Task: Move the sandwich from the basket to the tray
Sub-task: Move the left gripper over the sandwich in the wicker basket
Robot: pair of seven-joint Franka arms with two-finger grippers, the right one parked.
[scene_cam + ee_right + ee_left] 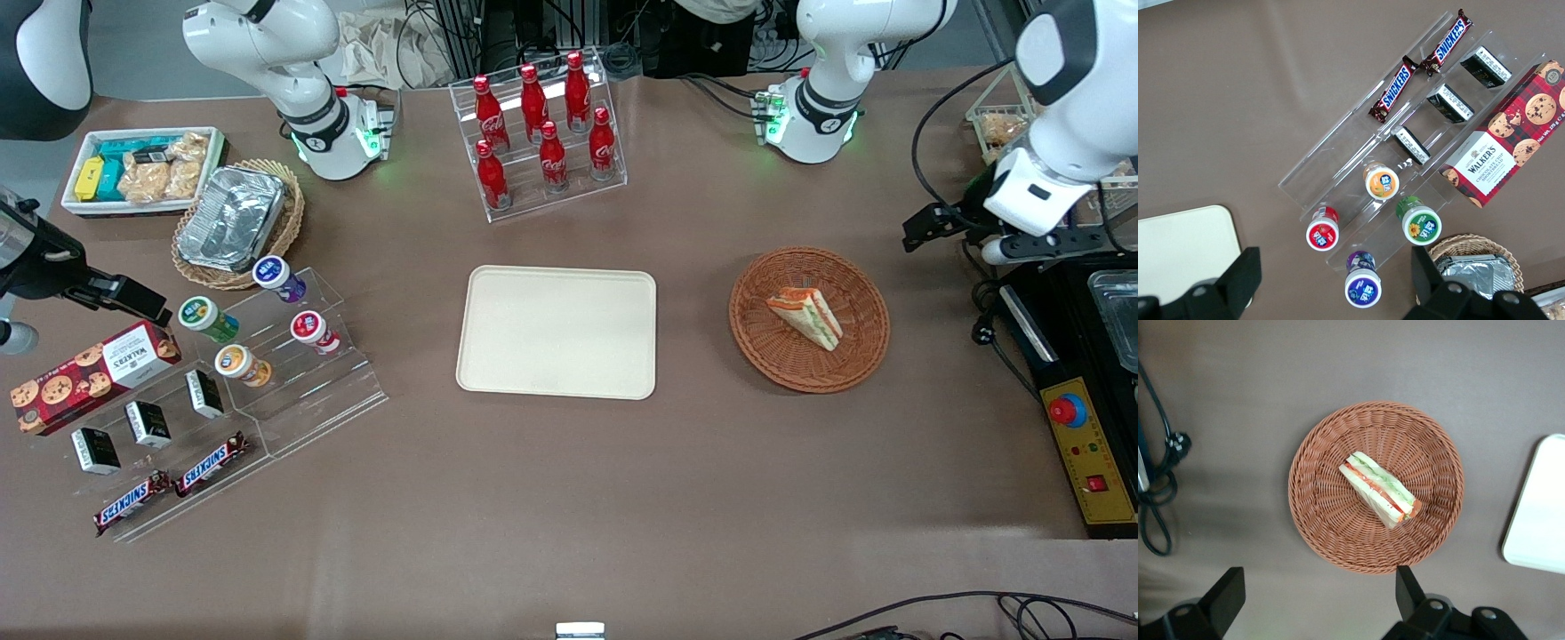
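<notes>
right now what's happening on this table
The working left arm is set to move the sandwich from the basket to the tray, but nothing is grasped yet. The sandwich lies in the round wicker basket, and the cream tray beside it holds nothing. The end effector is open and hangs above the table by the basket's rim, off toward the working arm's end of the table, with the wrist camera looking straight down at the sandwich.
</notes>
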